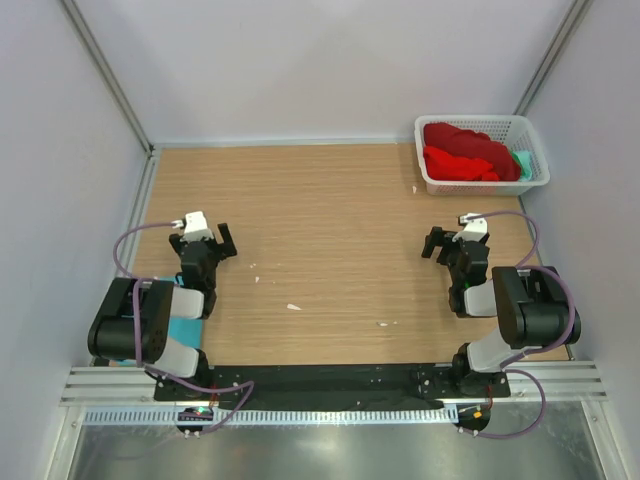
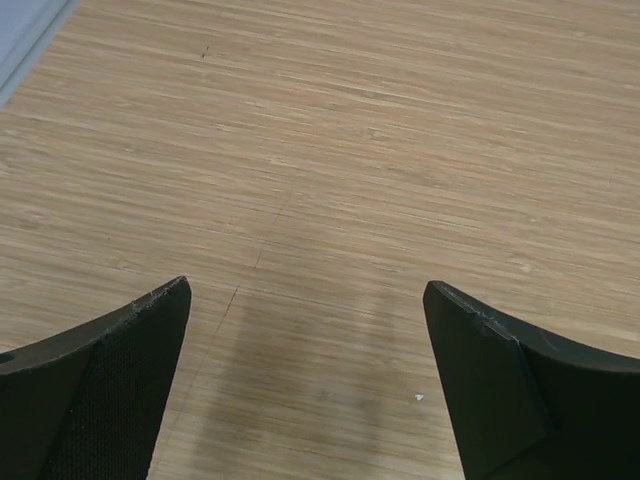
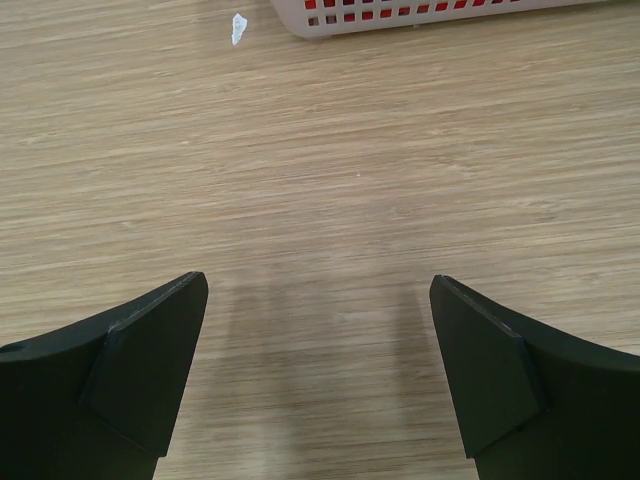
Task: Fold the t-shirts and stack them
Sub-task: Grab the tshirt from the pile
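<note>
Wood-grain surface (image 1: 330, 230) under both arms, and the left jaws and right jaws are spread wide, gripping nothing. The remaining t-shirts (image 1: 468, 152) sit heaped in the white basket (image 1: 482, 186), well ahead of the right jaws (mostly red, a teal scrap at one end). A blue shirt is already out under the left arm, I'd say, so we're past the very first step. Next, the right jaws need to reach forward into that heap and pinch one shirt free.

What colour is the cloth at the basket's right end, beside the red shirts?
The t-shirt is teal-green, best seen in the top external view.
</note>
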Controlling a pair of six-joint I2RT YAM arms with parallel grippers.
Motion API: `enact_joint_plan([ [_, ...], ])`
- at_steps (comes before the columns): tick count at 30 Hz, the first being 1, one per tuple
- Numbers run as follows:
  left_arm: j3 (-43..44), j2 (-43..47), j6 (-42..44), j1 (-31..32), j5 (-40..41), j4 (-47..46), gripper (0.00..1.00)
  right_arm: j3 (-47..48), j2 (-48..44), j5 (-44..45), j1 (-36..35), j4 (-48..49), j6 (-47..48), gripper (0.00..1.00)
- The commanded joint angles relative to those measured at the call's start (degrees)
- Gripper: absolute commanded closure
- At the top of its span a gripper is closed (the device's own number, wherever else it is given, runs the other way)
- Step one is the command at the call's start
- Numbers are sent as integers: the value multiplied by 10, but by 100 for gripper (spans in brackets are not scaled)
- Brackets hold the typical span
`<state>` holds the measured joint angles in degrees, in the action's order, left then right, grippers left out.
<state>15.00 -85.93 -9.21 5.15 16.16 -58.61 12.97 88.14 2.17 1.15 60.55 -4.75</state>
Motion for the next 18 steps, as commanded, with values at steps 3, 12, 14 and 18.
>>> enact_joint_plan([
  [3, 45, 77, 23, -3, 22, 110, 0, 10, -4, 18, 1, 56, 23, 0],
  [12, 139, 118, -17, -3, 140, 240, 0, 20, -102, 161, -45, -82, -2, 0],
  [14, 157, 92, -24, -2, 156, 236, 0, 90, -180, 262, -51, -227, -65, 0],
  [18, 221, 34, -74, -3, 160, 268, 0, 192, -235, 272, -54, -406, -124, 0],
])
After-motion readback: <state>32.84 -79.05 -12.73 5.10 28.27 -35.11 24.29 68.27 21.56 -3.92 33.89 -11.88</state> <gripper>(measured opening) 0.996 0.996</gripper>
